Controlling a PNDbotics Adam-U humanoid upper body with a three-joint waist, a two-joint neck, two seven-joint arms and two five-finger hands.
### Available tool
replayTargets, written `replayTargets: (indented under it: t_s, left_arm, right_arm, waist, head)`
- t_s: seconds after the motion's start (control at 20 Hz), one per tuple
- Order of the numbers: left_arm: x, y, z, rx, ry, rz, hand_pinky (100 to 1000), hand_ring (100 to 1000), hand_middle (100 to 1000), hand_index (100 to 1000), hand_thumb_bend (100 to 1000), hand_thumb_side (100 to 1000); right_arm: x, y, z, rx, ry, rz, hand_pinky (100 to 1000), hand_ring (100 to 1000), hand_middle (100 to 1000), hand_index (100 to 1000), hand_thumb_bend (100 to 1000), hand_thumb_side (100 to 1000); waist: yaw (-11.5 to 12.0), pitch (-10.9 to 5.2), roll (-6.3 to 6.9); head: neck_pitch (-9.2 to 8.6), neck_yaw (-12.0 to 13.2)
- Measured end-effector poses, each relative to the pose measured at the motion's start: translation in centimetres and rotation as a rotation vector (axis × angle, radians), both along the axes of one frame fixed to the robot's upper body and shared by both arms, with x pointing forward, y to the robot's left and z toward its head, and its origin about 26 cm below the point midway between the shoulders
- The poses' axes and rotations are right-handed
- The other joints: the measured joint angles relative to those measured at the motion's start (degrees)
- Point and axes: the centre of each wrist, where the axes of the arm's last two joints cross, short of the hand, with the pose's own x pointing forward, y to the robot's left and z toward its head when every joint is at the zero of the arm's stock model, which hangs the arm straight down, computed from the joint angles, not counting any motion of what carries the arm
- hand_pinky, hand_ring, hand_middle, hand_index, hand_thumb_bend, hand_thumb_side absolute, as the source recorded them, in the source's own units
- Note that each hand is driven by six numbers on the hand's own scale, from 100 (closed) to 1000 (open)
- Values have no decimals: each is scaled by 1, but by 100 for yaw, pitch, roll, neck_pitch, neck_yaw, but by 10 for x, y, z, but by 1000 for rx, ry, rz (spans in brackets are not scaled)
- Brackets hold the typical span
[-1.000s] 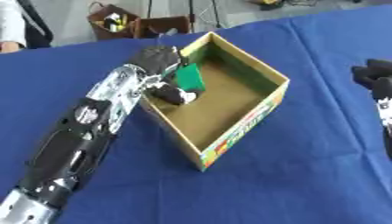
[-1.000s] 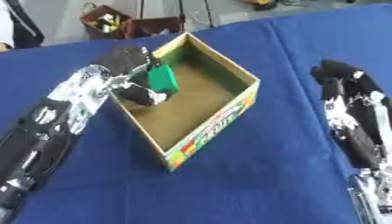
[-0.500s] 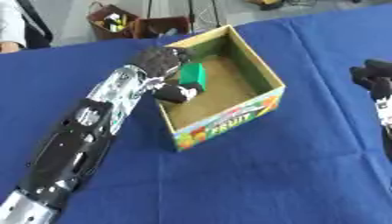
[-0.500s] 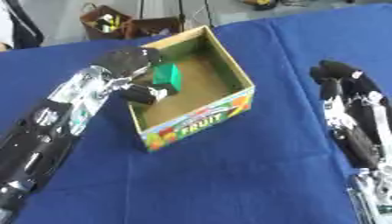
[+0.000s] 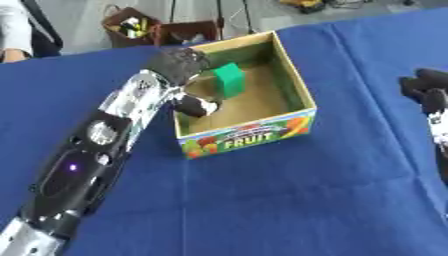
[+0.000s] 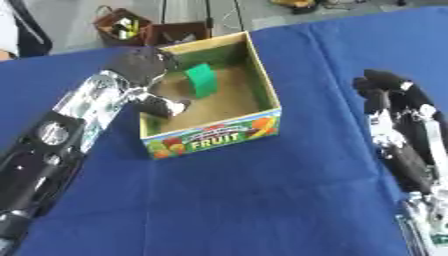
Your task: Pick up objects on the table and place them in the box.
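one green block (image 5: 229,79) stands inside box (image 5: 295,89), clear of the walls. our left hand (image 5: 179,67) over box rim, fingers curled beside block, contact unclear. we judge placing step; next: withdraw hand. right hand (image 6: 391,95) idle, fingers relaxed.

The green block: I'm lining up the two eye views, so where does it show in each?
Left eye view: green block upper centre, inside the box, beside the left hand.
Right eye view: upper left of centre, inside the box.
Shared landmark: the FRUIT label on the box's near wall.
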Motion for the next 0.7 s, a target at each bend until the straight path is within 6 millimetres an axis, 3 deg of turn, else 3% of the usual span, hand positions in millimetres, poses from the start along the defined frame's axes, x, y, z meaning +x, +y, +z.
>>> replayTargets:
  t_s: [0.1,0.15,0.4,0.7]
  left_arm:
    - [-6,2,8,-25,-15,-20,709,877,800,966,309,841]
    - [-9,3,13,-44,-18,-35,666,844,770,940,246,848]
    - [-30,4,45,-179,-59,-125,560,767,714,889,191,836]
    - [-64,25,84,-491,-125,-228,411,645,633,827,100,873]
  right_arm:
    - [0,0,-1,1,5,-2,867,827,655,799,100,567]
    - [0,0,-1,1,8,-3,867,827,655,799,100,569]
    - [0,1,-1,3,14,-1,867,828,656,799,100,570]
    - [0,1,-1,10,11,-5,865,827,657,799,100,566]
  waist:
    - [27,-1,0]
    - [30,-1,0]
    - [37,-2,0]
    - [99,-39,-17]
  head:
    - [0,-12]
    - [0,-16]
    - [0,-36]
    - [6,-101]
